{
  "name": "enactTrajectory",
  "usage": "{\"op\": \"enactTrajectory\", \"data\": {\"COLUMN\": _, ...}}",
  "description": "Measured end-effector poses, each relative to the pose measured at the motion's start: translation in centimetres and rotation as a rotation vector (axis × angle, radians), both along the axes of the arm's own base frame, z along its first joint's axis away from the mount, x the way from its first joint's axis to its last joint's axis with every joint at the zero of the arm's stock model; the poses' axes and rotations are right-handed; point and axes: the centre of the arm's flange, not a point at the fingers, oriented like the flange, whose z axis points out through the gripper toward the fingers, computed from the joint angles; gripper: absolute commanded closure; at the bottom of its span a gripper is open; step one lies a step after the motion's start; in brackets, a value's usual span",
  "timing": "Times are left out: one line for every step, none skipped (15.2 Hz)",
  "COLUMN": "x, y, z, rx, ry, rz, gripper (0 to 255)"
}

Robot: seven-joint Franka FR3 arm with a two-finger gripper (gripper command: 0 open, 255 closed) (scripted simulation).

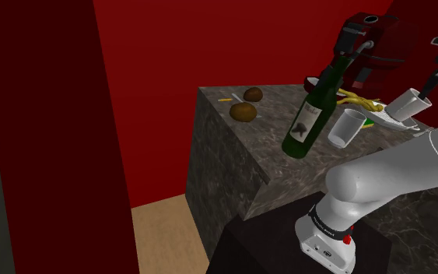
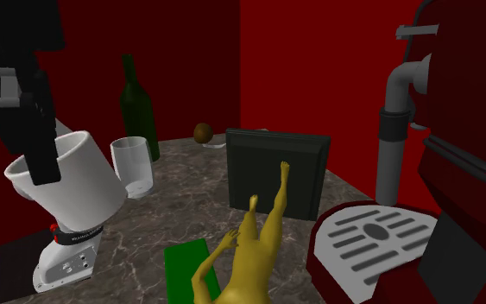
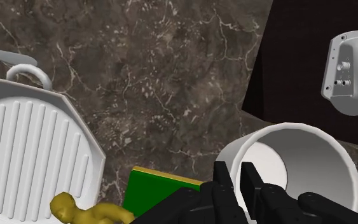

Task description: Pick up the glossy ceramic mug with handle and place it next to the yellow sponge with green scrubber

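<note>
A white mug (image 2: 75, 183) hangs tilted above the marble counter (image 2: 189, 207), held by its rim. My gripper (image 2: 44, 166) is shut on the mug's wall, one finger inside the cup and one outside. In the wrist view the fingers (image 3: 222, 184) pinch the rim of the mug (image 3: 292, 159), whose opening faces the camera. The sponge (image 3: 153, 188), green on top with a yellow edge, lies on the counter just beside the gripper (image 3: 236, 186). In the shoulder view the mug (image 1: 408, 103) hangs under the gripper (image 1: 432, 80) at the far right.
A yellow figure (image 2: 249, 250) lies beside the green sponge (image 2: 185, 268). A red coffee machine (image 2: 465, 164) with a white ribbed drip tray (image 3: 31, 159) stands close by. A clear glass (image 1: 347, 127), a dark wine bottle (image 1: 312, 117), a dark box (image 2: 275, 168) and two brown round items (image 1: 243, 111) also sit on the counter.
</note>
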Motion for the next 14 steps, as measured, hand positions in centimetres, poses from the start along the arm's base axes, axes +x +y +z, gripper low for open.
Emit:
{"op": "enactTrajectory", "data": {"x": -0.1, "y": 0.1, "z": -0.5, "rx": 0.000, "ry": 0.000, "rz": 0.000, "gripper": 255}}
{"op": "enactTrajectory", "data": {"x": 0.0, "y": 0.1, "z": -1.1, "rx": 0.000, "ry": 0.000, "rz": 0.000, "gripper": 255}}
{"op": "enactTrajectory", "data": {"x": 0.0, "y": 0.0, "z": -1.6, "rx": 0.000, "ry": 0.000, "rz": 0.000, "gripper": 255}}
{"op": "enactTrajectory", "data": {"x": 0.0, "y": 0.0, "z": -2.1, "rx": 0.000, "ry": 0.000, "rz": 0.000, "gripper": 255}}
{"op": "enactTrajectory", "data": {"x": -0.1, "y": -0.1, "z": -2.6, "rx": 0.000, "ry": 0.000, "rz": 0.000, "gripper": 255}}
{"op": "enactTrajectory", "data": {"x": -0.1, "y": -0.1, "z": -3.1, "rx": 0.000, "ry": 0.000, "rz": 0.000, "gripper": 255}}
{"op": "enactTrajectory", "data": {"x": -0.1, "y": 0.0, "z": -3.7, "rx": 0.000, "ry": 0.000, "rz": 0.000, "gripper": 255}}
{"op": "enactTrajectory", "data": {"x": -0.1, "y": 0.0, "z": -4.1, "rx": 0.000, "ry": 0.000, "rz": 0.000, "gripper": 255}}
{"op": "enactTrajectory", "data": {"x": 0.0, "y": 0.0, "z": -4.7, "rx": 0.000, "ry": 0.000, "rz": 0.000, "gripper": 255}}
{"op": "enactTrajectory", "data": {"x": 0.0, "y": 0.0, "z": -5.3, "rx": 0.000, "ry": 0.000, "rz": 0.000, "gripper": 255}}
{"op": "enactTrajectory", "data": {"x": 0.0, "y": 0.0, "z": -5.8, "rx": 0.000, "ry": 0.000, "rz": 0.000, "gripper": 255}}
{"op": "enactTrajectory", "data": {"x": 0.1, "y": 0.1, "z": -6.3, "rx": 0.000, "ry": 0.000, "rz": 0.000, "gripper": 255}}
{"op": "enactTrajectory", "data": {"x": 0.1, "y": 0.0, "z": -6.8, "rx": 0.000, "ry": 0.000, "rz": 0.000, "gripper": 255}}
{"op": "enactTrajectory", "data": {"x": 0.0, "y": 0.0, "z": -7.4, "rx": 0.000, "ry": 0.000, "rz": 0.000, "gripper": 255}}
